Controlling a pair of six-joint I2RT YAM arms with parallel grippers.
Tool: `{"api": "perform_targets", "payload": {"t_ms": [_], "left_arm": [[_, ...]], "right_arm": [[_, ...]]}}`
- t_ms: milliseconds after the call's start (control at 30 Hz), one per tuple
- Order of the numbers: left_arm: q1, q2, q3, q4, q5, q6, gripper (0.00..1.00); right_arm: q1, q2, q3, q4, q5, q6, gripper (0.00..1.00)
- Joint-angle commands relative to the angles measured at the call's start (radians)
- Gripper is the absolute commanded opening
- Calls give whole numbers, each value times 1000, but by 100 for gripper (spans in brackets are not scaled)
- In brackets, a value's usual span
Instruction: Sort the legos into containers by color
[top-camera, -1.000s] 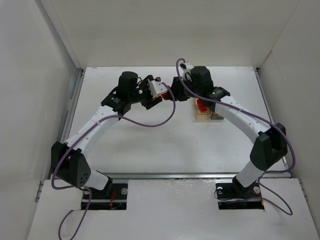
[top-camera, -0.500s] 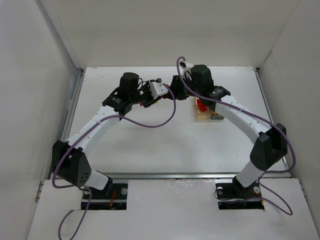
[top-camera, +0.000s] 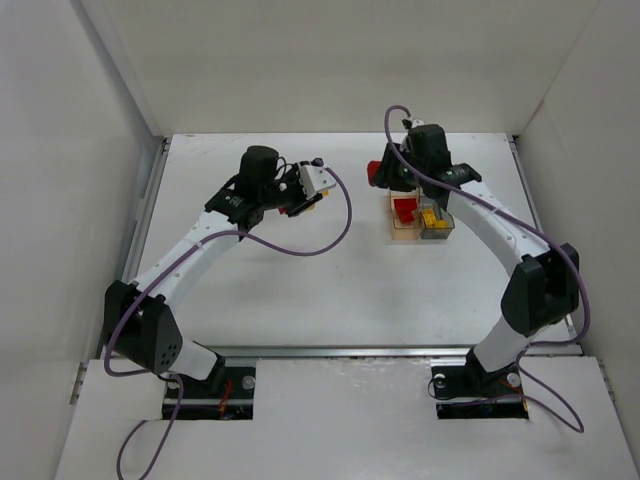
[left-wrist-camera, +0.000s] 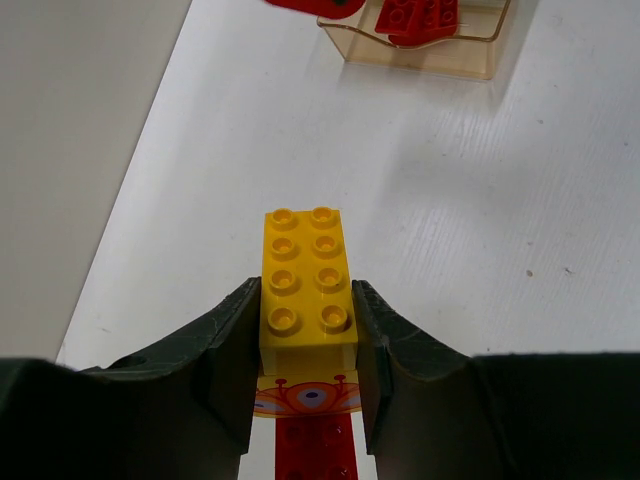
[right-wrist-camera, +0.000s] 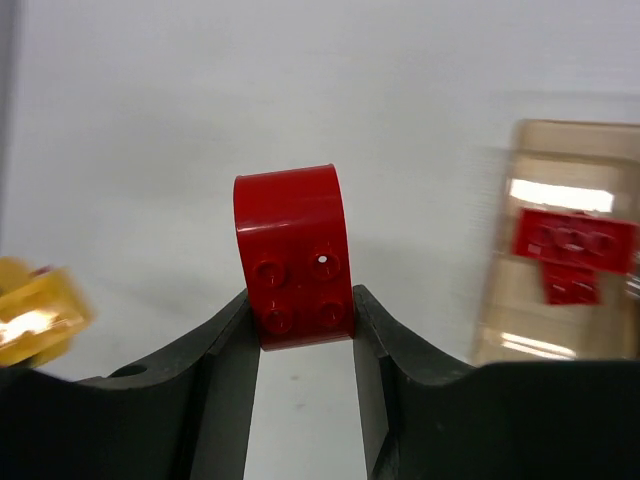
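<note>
left fingers (left-wrist-camera: 228, 345) clamp a joined stack of yellow and red legos | right fingers (right-wrist-camera: 222, 370) clamp 1 red lego (right-wrist-camera: 293, 260) | amber bin (right-wrist-camera: 492, 320): 2 red legos (right-wrist-camera: 573, 240) | grey bin (top-camera: 436, 238): yellow legos (top-camera: 430, 217), count unclear

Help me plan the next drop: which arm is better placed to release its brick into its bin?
Right. The right tool holds a red brick close beside the amber bin, which already has red pieces. The left tool holds a joined stack of yellow and red bricks farther from the grey bin.

white table (top-camera: 330, 290) with joined bins (top-camera: 408, 237)
</note>
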Motion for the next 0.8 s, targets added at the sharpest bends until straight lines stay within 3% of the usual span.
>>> {"api": "perform_targets", "payload": {"t_ms": [0,33,200,500,567,600,633,667,733,767], "left_arm": [[-4,-11,8,15,13,-9,0],[-4,-11,8,15,13,-9,0],[-4,-11,8,15,13,-18,0],[-4,-20,-11,25,13,-36,0],[-4,-20,-11,25,13,-36,0],[-4,-20,-11,25,13,-36,0],[-4,-20,-11,25,13,-36,0],[-4,-20,-11,34,13,-36,0],[-4,-20,-11,34,13,-36,0],[-4,-20,-11,34,13,-36,0]], "right_arm": [[-11,57,42,-179,250,-79,0],[-11,74,42,-201,325,-88,0],[-11,138,33,-238,423,-117,0],[-32,158,-25,-228,450,-86,1],[-32,149,-36,-219,450,-76,7],[-32,149,-36,-219,431,-76,16],[-32,149,-48,-219,430,-76,39],[-32,149,-48,-219,421,-67,52],[-32,140,-58,-219,421,-66,74],[-32,140,-58,-219,421,-54,78]]}}
